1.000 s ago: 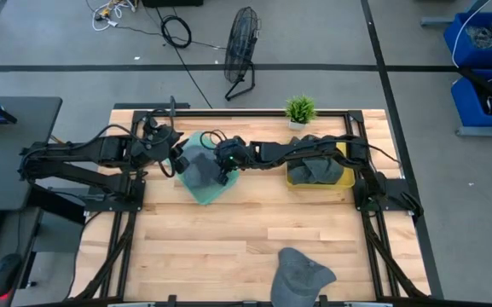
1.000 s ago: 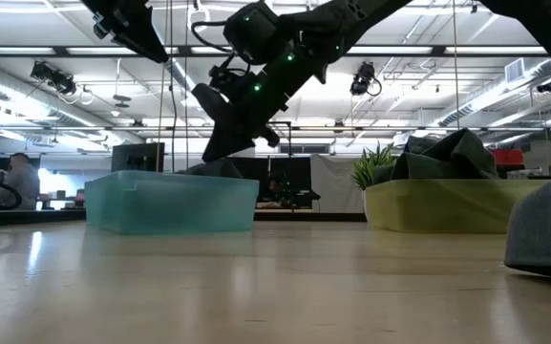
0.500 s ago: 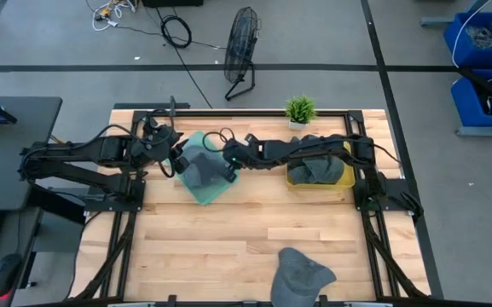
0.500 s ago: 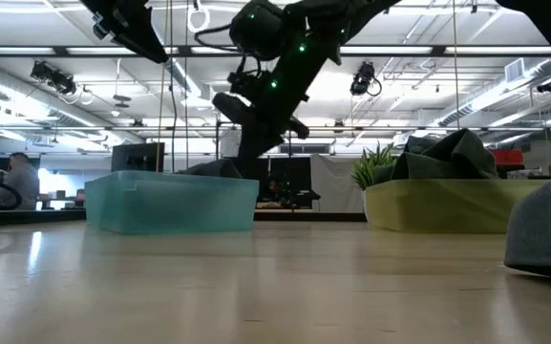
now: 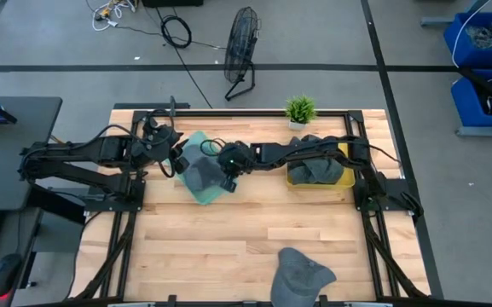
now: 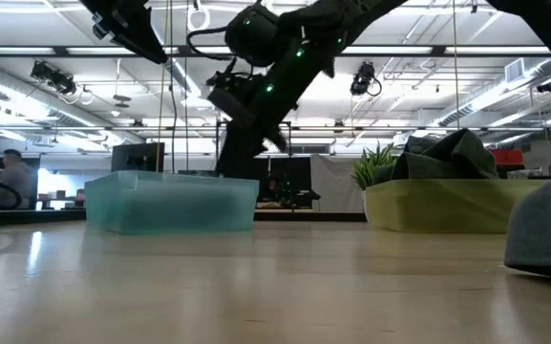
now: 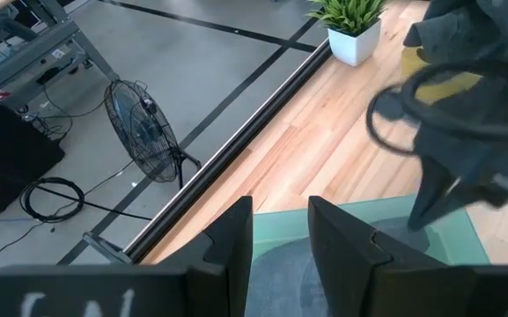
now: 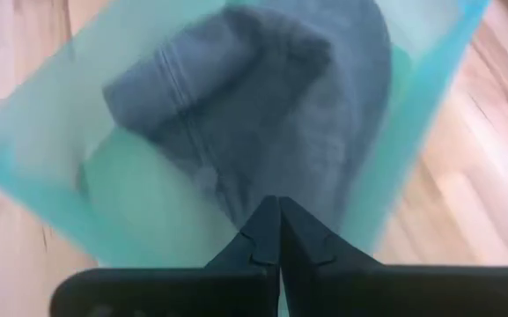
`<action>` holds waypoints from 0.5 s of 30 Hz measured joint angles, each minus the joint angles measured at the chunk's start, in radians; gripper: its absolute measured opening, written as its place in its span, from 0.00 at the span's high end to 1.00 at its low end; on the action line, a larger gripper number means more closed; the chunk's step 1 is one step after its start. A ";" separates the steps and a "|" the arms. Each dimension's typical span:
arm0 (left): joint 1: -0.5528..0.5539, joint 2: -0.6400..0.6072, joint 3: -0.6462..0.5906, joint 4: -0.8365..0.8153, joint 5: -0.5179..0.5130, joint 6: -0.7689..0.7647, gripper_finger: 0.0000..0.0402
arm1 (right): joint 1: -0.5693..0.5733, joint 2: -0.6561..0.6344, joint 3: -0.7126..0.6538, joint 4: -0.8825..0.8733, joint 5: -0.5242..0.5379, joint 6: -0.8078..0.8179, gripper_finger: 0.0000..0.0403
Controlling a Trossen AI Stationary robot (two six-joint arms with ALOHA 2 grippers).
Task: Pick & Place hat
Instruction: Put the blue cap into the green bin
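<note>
Pale wooden table carries a translucent teal plastic bin near its far-left corner; the grey cloth hat lies inside, just beyond the right gripper, fingers pressed together, empty.

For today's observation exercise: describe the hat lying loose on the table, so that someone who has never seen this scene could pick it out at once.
Start at the wooden table and go to its near edge, opposite the potted plant. There a grey hat lies alone on bare wood. The other hats sit inside the teal bin or the yellow bin.

Matt grey cloth hat — translucent teal plastic bin — pale wood table
</note>
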 joint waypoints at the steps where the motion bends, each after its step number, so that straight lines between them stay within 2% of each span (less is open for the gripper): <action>1: 0.000 0.000 0.000 0.000 0.000 0.000 0.71 | 0.002 -0.020 0.000 -0.034 0.001 -0.010 1.00; 7: 0.000 0.000 0.000 -0.012 0.000 0.000 0.71 | 0.048 -0.207 0.000 -0.295 0.038 -0.029 1.00; 12: 0.000 0.000 0.000 -0.021 0.000 -0.001 0.71 | 0.140 -0.407 0.001 -0.464 0.065 -0.042 1.00; 15: 0.000 0.000 0.000 -0.021 0.000 -0.017 0.71 | 0.209 -0.506 0.001 -0.540 0.074 0.006 1.00</action>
